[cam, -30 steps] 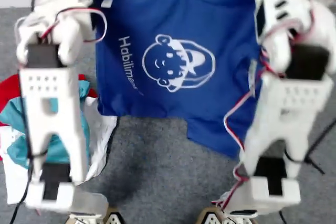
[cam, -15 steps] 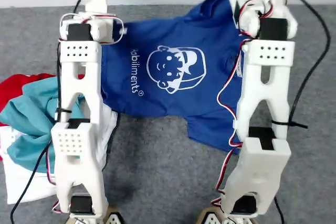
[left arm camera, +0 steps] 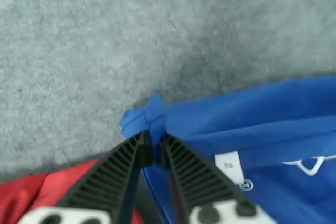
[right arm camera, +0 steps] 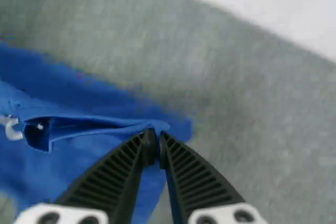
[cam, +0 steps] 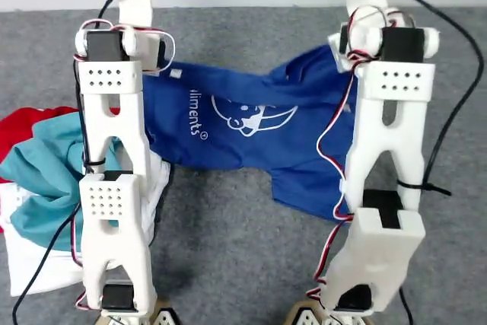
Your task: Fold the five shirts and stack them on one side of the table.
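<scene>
We are pinching the blue shirt (cam: 228, 146) at its edge with left gripper (left arm camera: 153, 143) and right gripper (right arm camera: 154, 141). A shirt heap (cam: 42, 180) is lying beside it.

Robot lab: white arms (cam: 112, 150) on felt table (cam: 228, 264).

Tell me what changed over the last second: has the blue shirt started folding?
Yes. The far edge of the blue shirt has come toward the arm bases and now covers the top of its white print, which showed whole before. The left gripper and right gripper each pinch that edge. The pile of red, teal and white shirts stayed put on the grey table.
</scene>
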Tool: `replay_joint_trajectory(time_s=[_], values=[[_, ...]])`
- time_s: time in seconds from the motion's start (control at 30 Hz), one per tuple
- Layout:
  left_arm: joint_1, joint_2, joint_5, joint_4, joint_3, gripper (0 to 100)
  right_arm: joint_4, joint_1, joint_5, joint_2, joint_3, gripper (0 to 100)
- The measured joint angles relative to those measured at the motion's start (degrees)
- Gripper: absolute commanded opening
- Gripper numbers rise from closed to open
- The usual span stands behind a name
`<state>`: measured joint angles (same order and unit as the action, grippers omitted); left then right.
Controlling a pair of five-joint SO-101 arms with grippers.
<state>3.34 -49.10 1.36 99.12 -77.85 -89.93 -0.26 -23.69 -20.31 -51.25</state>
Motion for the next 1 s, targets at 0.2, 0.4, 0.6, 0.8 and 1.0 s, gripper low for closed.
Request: replay_joint_trajectory(time_s=[0.2, 0.4, 0.6, 0.8, 1.0], values=[[0.0, 0.0, 0.4, 0.3, 7.1, 1, -9.8, 0.2, -2.0, 1.2, 0.0, 0.8], [0.0, 0.0, 1.1, 0.3, 17.1, 1, -10.5, 1.6, -2.2, 1.8, 4.1, 0.8], [-0.1, 0.0, 2.2, 0.3, 23.4, 1, -10.5, 2.8, -3.6, 1.8, 12.7, 0.9], [-0.1, 0.0, 2.2, 0.3, 28.3, 1, -10.5, 3.8, -3.5, 1.8, 22.7, 0.9], [-0.1, 0.0, 2.2, 0.2, 32.4, 1, -9.7, 4.0, -3.6, 1.8, 31.2, 0.9]])
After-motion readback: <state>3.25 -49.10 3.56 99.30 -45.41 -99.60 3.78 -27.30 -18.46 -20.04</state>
